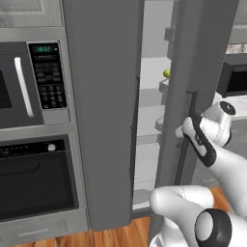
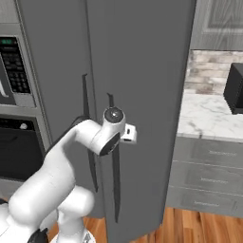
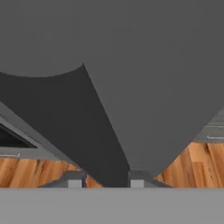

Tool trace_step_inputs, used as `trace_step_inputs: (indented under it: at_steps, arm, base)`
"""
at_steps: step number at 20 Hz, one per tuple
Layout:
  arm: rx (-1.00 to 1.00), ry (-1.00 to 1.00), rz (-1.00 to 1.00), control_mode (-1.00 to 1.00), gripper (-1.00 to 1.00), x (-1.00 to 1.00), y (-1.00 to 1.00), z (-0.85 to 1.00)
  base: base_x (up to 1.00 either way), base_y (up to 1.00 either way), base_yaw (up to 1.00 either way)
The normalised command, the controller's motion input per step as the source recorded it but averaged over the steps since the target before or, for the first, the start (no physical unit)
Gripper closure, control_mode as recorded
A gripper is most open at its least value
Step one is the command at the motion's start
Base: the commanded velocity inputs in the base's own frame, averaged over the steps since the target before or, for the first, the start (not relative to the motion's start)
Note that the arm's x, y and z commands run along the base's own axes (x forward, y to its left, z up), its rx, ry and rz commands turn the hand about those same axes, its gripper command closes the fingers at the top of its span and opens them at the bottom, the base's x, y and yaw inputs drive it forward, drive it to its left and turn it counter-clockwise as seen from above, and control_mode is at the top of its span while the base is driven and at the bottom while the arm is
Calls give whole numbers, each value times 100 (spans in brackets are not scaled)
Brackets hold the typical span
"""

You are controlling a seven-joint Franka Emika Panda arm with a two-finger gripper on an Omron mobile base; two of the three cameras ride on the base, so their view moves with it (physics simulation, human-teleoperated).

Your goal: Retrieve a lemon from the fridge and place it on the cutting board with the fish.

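Observation:
The dark-grey fridge (image 1: 103,120) has its right door (image 1: 205,58) swung partly open, so pale shelves show in the gap. The small yellow-green lemon (image 1: 166,73) sits high in that gap, close to the door's inner edge. My gripper (image 1: 187,129) is at the right door's long dark handle (image 1: 193,103), about halfway up it. From the other side, the gripper (image 2: 130,134) is pressed to the handle (image 2: 114,180). In the hand view the gripper (image 3: 106,179) has the dark handle running between its fingertips (image 3: 75,180), not shut on it. The cutting board and the fish are out of view.
A microwave (image 1: 29,82) and a black oven (image 1: 34,178) stand stacked left of the fridge. To the right is a marble counter (image 2: 209,118) over grey drawers (image 2: 209,178), with a black appliance (image 2: 235,90) on it. Wooden floor (image 2: 190,225) lies below.

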Motion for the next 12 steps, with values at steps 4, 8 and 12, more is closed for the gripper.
trace_step_inputs:
  at_steps: [4, 8, 12]
  arm:
    - [17, 0, 16, -100, 100, -84, -88, 4]
    - [6, -10, 3, -100, -100, -79, -24, 9]
    - [-13, -1, 0, -100, -100, -55, 9, 51]
  base:
    - [0, 0, 0]
    - [0, 0, 0]
    - [0, 0, 0]
